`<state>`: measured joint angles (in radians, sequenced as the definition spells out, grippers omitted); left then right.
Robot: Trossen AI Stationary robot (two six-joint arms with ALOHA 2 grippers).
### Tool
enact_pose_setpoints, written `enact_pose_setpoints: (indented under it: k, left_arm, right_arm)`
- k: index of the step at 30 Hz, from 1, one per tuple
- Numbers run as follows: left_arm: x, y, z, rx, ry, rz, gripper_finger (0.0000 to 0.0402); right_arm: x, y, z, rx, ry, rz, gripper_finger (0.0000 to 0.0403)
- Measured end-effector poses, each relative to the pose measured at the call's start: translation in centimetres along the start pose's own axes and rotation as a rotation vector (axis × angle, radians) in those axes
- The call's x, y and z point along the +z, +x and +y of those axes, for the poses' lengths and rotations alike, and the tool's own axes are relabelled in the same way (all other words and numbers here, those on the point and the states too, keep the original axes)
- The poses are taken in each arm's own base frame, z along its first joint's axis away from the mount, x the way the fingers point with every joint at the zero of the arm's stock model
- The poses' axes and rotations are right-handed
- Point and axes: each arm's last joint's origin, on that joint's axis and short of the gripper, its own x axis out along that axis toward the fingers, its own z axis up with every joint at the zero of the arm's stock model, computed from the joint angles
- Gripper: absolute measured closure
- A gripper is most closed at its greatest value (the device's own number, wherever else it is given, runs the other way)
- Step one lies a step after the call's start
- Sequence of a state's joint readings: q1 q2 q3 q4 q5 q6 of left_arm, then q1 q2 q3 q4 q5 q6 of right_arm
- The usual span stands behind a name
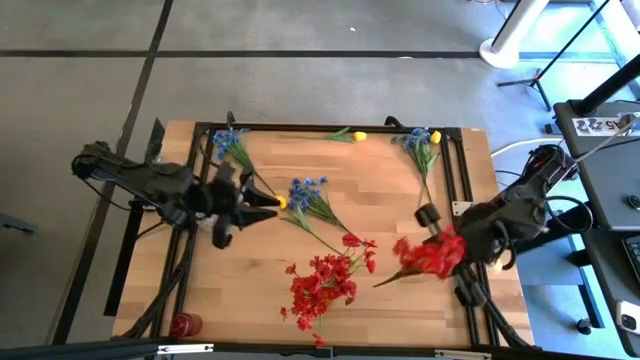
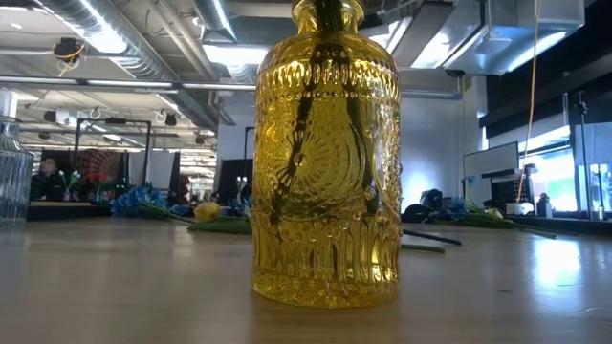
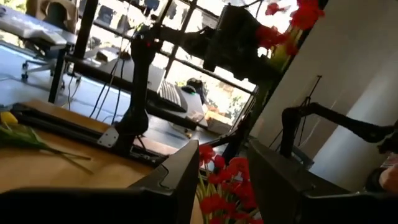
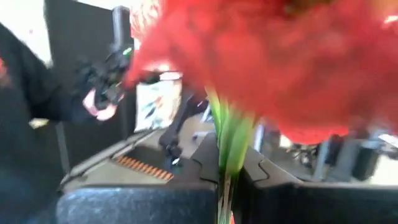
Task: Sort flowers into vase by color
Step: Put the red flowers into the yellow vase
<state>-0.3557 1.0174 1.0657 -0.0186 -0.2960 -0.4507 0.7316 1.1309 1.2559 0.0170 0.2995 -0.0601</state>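
My right gripper [image 1: 455,250] is at the table's right side, shut on a red flower sprig [image 1: 428,256], and it also shows in the right wrist view [image 4: 229,171]. More red flowers [image 1: 325,282] stand in the yellow vase at near centre. Blue flowers [image 1: 310,195] lie at centre, and others [image 1: 230,143] lie at far left. A blue and yellow bunch [image 1: 422,143] lies at far right. A yellow flower [image 1: 358,135] lies at the far edge. My left gripper [image 1: 272,203] is open and empty left of centre, and its own view [image 3: 224,152] shows the gap. A yellow glass vase [image 2: 325,153] holding stems stands on the table. My right gripper pinches the red sprig's green stem [image 4: 225,134] between its two fingers, just below the red bloom cluster [image 4: 292,62]. The sprig is lifted clear of the table. A thin stem end [image 1: 390,280] trails toward the table's left and near side.
A small red object [image 1: 186,325] stands at the near left corner. A small yellow bloom [image 1: 284,201] lies just past my left fingertips. A dark frame [image 1: 460,180] runs along the table's far and right edges. Bare wood lies near left.
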Motion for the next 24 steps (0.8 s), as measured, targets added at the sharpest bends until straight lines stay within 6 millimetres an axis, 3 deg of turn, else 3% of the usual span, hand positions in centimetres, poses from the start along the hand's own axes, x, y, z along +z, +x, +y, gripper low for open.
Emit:
enact_pose_setpoints:
  k: [5,11,17,24]
  left_arm:
    - [-0.2,1.2,0.8,0.044,-0.048,-0.006,0.0269]
    - [0.6,1.5,2.4,0.060,-0.074,-0.011,0.0269]
    - [1.2,1.6,3.6,0.067,-0.090,-0.016,0.0269]
    - [1.4,1.6,3.9,0.009,-0.109,0.013,0.0269]
  right_arm:
    - [-5.9,-1.4,0.4,-0.086,0.045,-0.106,0.0396]
    - [-12.0,0.3,1.4,-0.120,-0.035,-0.173,0.0396]
    - [-15.0,3.2,2.6,-0.111,-0.128,-0.124,0.0389]
    - [-15.5,3.9,2.5,-0.169,-0.168,-0.128,0.0396]
